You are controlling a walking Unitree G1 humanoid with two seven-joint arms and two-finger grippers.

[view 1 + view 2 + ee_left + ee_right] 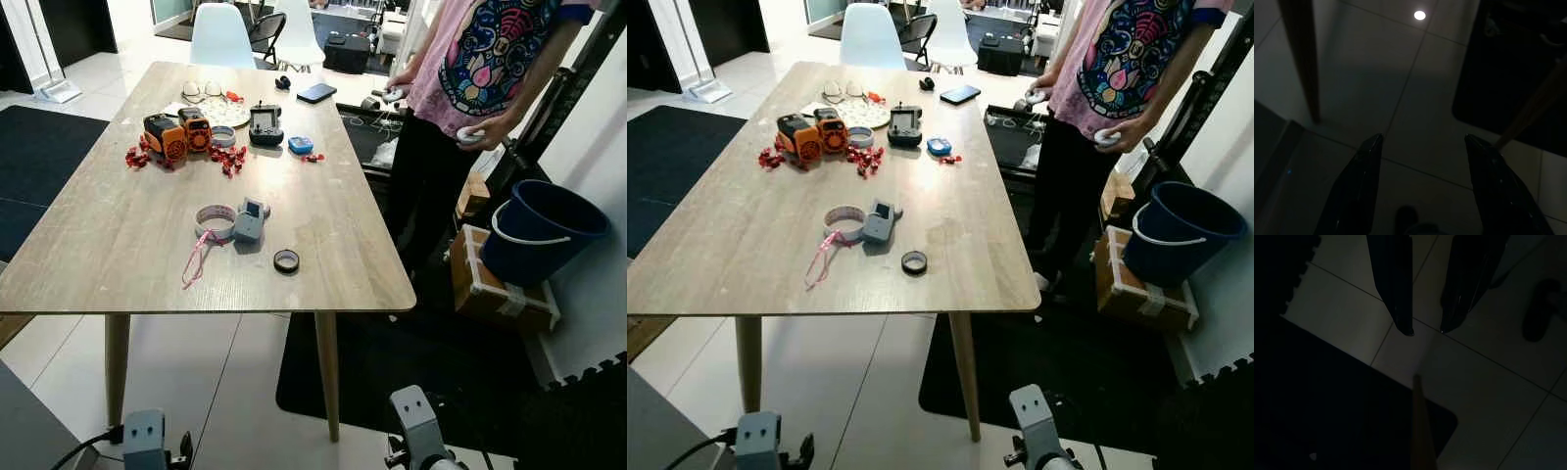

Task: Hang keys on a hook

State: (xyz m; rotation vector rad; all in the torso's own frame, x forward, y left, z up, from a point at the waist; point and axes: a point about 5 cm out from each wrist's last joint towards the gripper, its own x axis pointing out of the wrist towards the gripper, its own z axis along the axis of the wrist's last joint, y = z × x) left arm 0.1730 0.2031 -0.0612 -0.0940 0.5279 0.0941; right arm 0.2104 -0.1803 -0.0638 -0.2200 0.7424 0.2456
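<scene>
A grey blocky object lies on the wooden table, near its front middle. Beside it lies a roll of tape, with a pink cord trailing from the roll toward the front edge. Both arms hang low in front of the table. In the dark left wrist view my left gripper is open above the tiled floor, nothing between its fingers. My right gripper also points at the floor, its fingers a narrow gap apart and empty. I cannot make out a hook.
A small black ring lies near the grey object. Orange gadgets, red clips, a black controller and a phone sit farther back. A person stands at the table's right side. A blue bucket rests on boxes there.
</scene>
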